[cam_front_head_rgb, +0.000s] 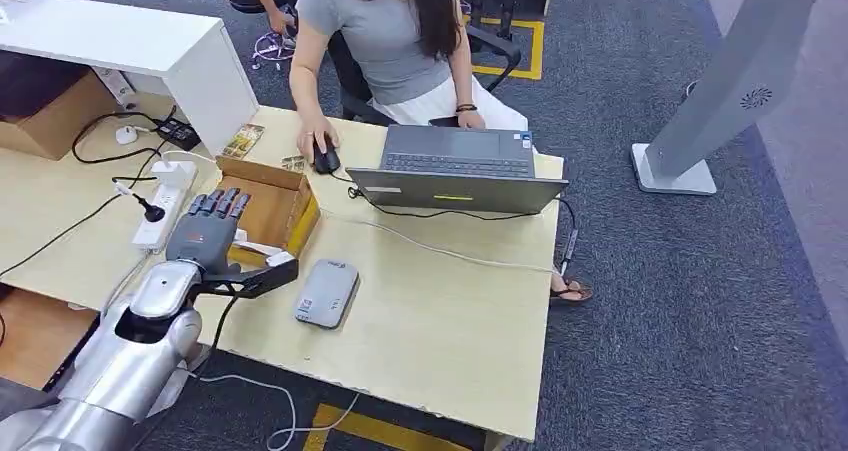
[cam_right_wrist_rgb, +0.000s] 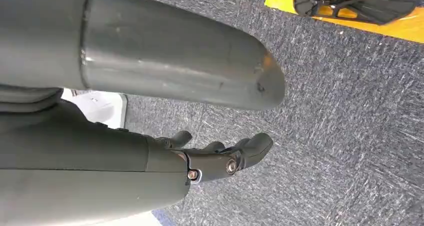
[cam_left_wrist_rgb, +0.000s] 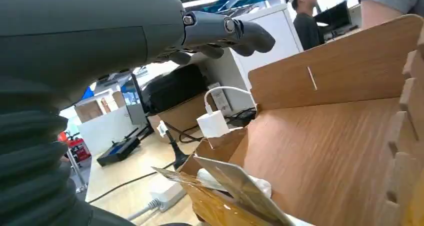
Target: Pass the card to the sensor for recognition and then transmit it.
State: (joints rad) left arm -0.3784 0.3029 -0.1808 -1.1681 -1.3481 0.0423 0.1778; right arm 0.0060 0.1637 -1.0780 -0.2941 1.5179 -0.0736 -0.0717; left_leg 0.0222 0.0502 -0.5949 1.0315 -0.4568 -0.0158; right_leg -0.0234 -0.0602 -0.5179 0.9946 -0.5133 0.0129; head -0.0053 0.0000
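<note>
Left hand (cam_front_head_rgb: 213, 226) over the wooden box (cam_front_head_rgb: 268, 203) – fingers spread, holding nothing – right hand's (cam_right_wrist_rgb: 220, 158) fingers apart, empty

Your left arm (cam_front_head_rgb: 130, 346) reaches forward and up from the lower left in the head view, silver and bent at the elbow. Your left hand (cam_front_head_rgb: 208, 229) is held palm down with its fingers (cam_front_head_rgb: 222, 203) stretched forward side by side, holding nothing. Your right hand (cam_right_wrist_rgb: 220, 158) hangs low, its fingers (cam_right_wrist_rgb: 257, 145) loosely apart and lightly curved, with nothing in them.
</note>
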